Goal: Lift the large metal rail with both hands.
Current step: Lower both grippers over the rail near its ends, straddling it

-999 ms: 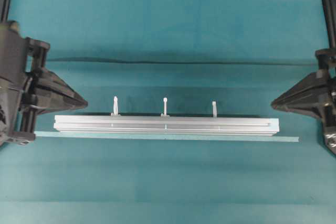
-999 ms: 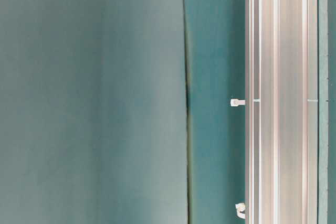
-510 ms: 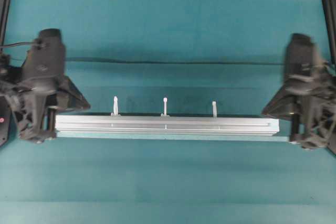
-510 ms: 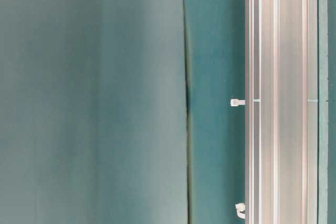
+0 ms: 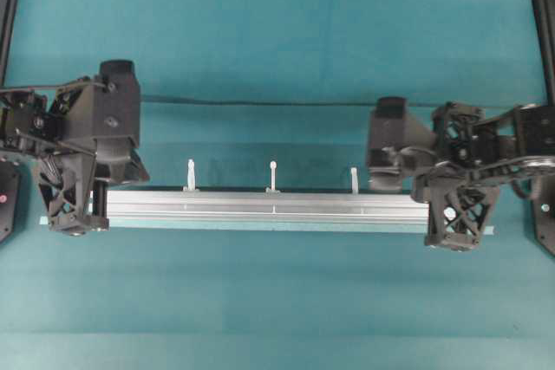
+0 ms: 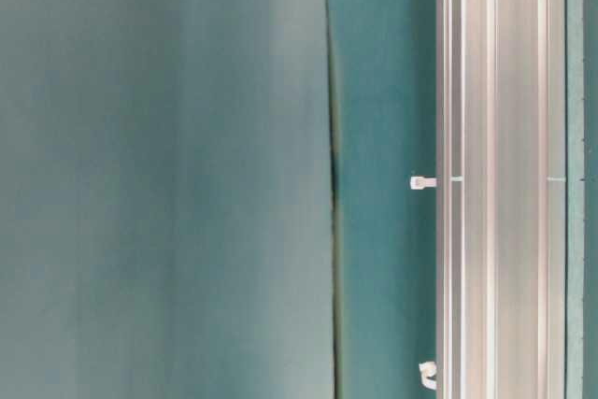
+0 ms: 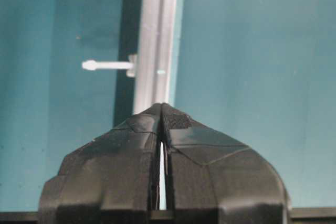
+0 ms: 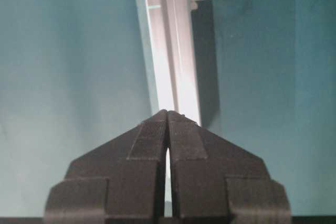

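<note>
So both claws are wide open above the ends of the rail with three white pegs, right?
Not open: both wrist views show the left claw and right claw shut, fingertips together, above the ends of the rail with its three pegs.

Large metal rail [image 5: 273,207] lying crosswise on the table [image 5: 277,301], three pegs [image 5: 272,176] along its far side, left gripper [image 5: 74,205] over its left end, right gripper [image 5: 458,214] over its right end
</note>
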Available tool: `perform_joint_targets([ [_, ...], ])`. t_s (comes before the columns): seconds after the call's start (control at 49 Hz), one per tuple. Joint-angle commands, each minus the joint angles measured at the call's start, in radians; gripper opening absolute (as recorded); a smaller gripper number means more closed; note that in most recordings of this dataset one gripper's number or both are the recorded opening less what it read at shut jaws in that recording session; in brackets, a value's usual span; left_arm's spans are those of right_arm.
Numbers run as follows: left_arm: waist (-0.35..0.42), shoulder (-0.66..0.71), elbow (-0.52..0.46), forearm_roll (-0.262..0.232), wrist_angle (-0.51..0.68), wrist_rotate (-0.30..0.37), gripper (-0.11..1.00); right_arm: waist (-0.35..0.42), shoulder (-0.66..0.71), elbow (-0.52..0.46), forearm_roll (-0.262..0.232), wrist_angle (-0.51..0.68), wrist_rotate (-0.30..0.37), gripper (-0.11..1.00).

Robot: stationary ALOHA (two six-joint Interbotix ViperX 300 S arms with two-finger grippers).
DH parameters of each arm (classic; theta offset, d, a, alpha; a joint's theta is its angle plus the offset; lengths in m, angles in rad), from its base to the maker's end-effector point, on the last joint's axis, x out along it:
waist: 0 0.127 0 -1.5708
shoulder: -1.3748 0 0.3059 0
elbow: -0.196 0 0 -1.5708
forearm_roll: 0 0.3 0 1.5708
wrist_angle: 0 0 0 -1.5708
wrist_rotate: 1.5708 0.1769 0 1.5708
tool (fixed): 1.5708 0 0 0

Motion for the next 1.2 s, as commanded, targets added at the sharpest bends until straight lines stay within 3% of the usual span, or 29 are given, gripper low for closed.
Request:
perform_joint_targets([
  [0.0, -0.002, -0.003, -0.017, 0.002, 0.005, 0.002, -0.02, -0.003, 0.021, -0.02, -0.002, 0.0, -0.032, 0.0],
  [0.245, -0.023, 0.005, -0.014, 0.002, 0.028, 0.002, 0.02, -0.009, 0.034, -0.017, -0.002, -0.028, -0.038, 0.03],
  [0.347, -0.021, 0.012, -0.003, 0.003, 0.028, 0.002, 0.12, -0.011, 0.034, -0.015, -0.002, -0.06, -0.041, 0.07],
  [0.428, -0.021, 0.018, 0.005, 0.002, 0.026, 0.002, 0.29, -0.012, 0.034, -0.014, -0.002, -0.069, -0.041, 0.15],
  [0.489, -0.021, 0.023, 0.011, 0.002, 0.028, 0.002, 0.46, -0.012, 0.034, -0.012, 0.002, -0.069, -0.043, 0.26],
  [0.591, -0.021, 0.032, 0.025, 0.003, 0.028, 0.0, 0.78, -0.017, 0.034, -0.003, 0.003, -0.072, -0.038, 0.55],
  [0.693, -0.021, 0.052, 0.032, 0.009, 0.026, 0.003, 0.97, -0.014, 0.034, 0.021, -0.005, -0.086, -0.037, 0.83],
  [0.795, -0.02, 0.074, 0.038, 0.011, 0.021, 0.005, 0.97, -0.011, 0.035, 0.035, -0.018, -0.112, -0.038, 0.96],
  [1.183, -0.005, 0.178, 0.06, 0.011, -0.061, 0.006, 0.99, -0.015, 0.072, 0.083, -0.02, -0.186, -0.044, 0.97],
])
